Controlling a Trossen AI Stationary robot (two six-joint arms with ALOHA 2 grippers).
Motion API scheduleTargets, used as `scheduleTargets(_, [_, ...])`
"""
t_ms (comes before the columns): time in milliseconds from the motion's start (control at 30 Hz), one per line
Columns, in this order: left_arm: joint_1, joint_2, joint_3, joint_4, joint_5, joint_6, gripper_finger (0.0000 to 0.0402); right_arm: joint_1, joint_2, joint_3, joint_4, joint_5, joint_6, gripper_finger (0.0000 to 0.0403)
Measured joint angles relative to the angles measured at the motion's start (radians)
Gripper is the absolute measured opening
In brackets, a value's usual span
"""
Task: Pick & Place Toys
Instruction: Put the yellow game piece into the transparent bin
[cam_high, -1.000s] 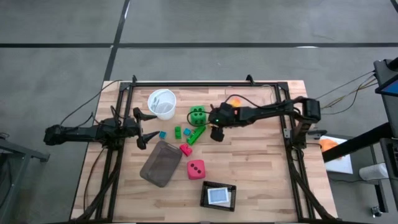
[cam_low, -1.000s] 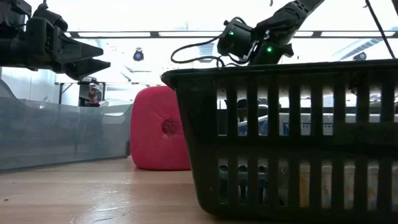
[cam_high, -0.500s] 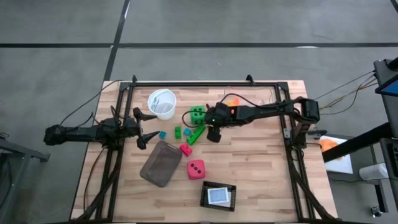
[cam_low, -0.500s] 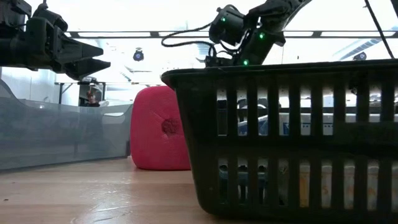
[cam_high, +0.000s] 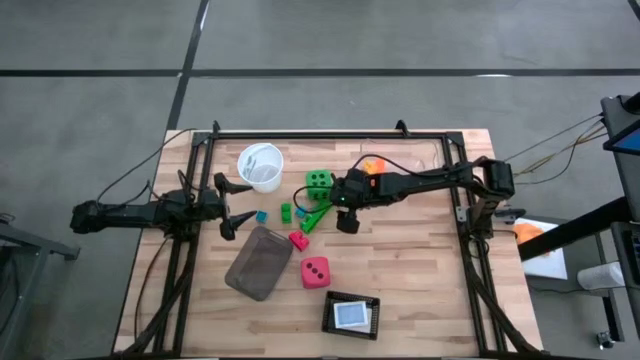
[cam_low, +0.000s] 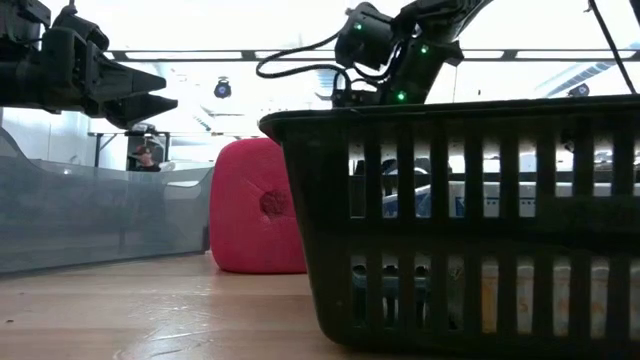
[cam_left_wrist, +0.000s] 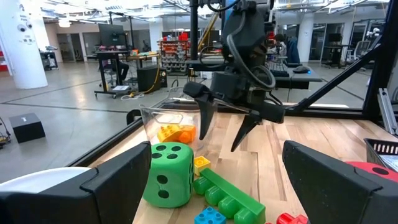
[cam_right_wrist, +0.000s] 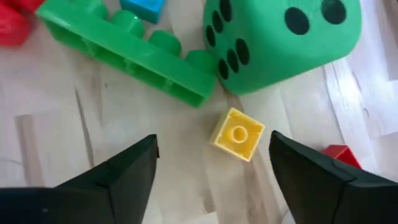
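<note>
Now right tool (cam_right_wrist: 211, 171) spread above yellow brick (cam_right_wrist: 237, 134).

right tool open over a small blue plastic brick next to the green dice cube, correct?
Not quite: the small plastic brick under the right tool is yellow, not blue, as the right wrist view shows. The rest holds: the tool is open above it, and the brick lies beside the green dice cube.
</note>
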Motion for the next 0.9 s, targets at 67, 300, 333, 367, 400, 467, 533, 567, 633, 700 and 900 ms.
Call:
scheduleTargets(67, [0.000, 0.000, 0.000, 0.003, 0.000, 0.001, 0.0362, -0.014, 0.006, 0.002, 0.000, -0.001, -0.007, 0.0316])
scheduleTargets(300, [0.000, 0.000, 0.000, 0.006, 0.000, 0.004, 0.0362, -0.060, 0.063, 0.037, -0.024, -0.040, -0.036, 0.0341])
scheduleTargets(333, [0.000, 0.000, 0.000, 0.006, 0.000, 0.004, 0.0362, -0.063, 0.073, 0.044, -0.033, -0.042, -0.044, 0.0341])
scheduleTargets(367, [0.000, 0.000, 0.000, 0.006, 0.000, 0.004, 0.0362, -0.065, 0.086, 0.052, -0.043, -0.044, -0.050, 0.0341])
scheduleTargets(400, [0.000, 0.000, 0.000, 0.005, 0.000, 0.005, 0.0362, -0.069, 0.097, 0.063, -0.055, -0.046, -0.053, 0.0341])
scheduleTargets(467, [0.000, 0.001, 0.000, 0.006, 0.000, 0.005, 0.0362, -0.075, 0.121, 0.085, -0.080, -0.046, -0.061, 0.0341])
scheduleTargets(533, [0.001, 0.002, 0.000, 0.004, 0.000, 0.005, 0.0362, -0.081, 0.142, 0.106, -0.092, -0.042, -0.074, 0.0341])
scheduleTargets(567, [0.001, 0.002, 0.000, 0.006, 0.000, 0.005, 0.0362, -0.084, 0.155, 0.114, -0.094, -0.037, -0.081, 0.0341])
scheduleTargets(633, [0.001, 0.002, 0.000, 0.005, 0.000, 0.005, 0.0362, -0.092, 0.180, 0.134, -0.097, -0.045, -0.087, 0.0341])
scheduleTargets(700, [0.001, 0.002, 0.000, 0.006, 0.000, 0.005, 0.0362, -0.100, 0.210, 0.155, -0.119, -0.050, -0.095, 0.0341])
scheduleTargets(900, [0.001, 0.002, 0.000, 0.005, 0.000, 0.005, 0.0362, -0.117, 0.267, 0.218, -0.185, -0.062, -0.095, 0.0341])
